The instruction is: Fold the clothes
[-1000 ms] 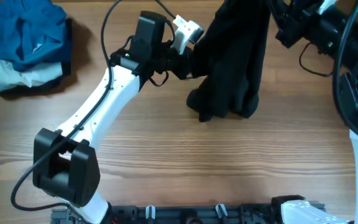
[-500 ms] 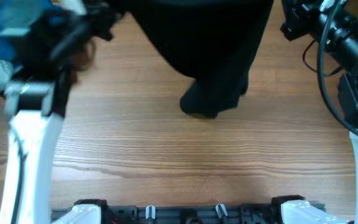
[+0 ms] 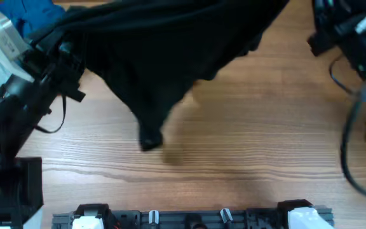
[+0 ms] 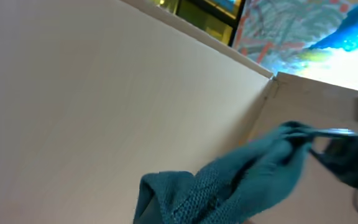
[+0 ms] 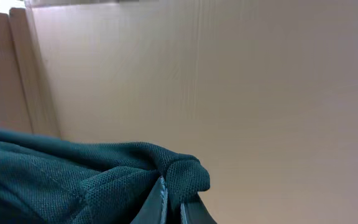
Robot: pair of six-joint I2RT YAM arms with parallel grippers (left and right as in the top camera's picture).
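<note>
Clothes (image 3: 170, 57): held up in the air between both arms, not yet laid out for folding.

Overhead: the clothes hang above the far side of the table (image 3: 253, 152), stretched from the left gripper (image 3: 59, 44) towards the right arm (image 3: 348, 38); the lowest fold sags close to the wood; a blue garment (image 3: 33, 16) lies just behind the left gripper. Left wrist: bunched fabric at the jaws, which are clamped together on an edge. Right wrist: the right gripper (image 5: 173, 200) is pinched tight on a wad of cloth. Recommended handling, as a judgement: hold both grips firm; bring the top edge level and taut; lower the sagging fold first; steer clear of the blue garment.
</note>
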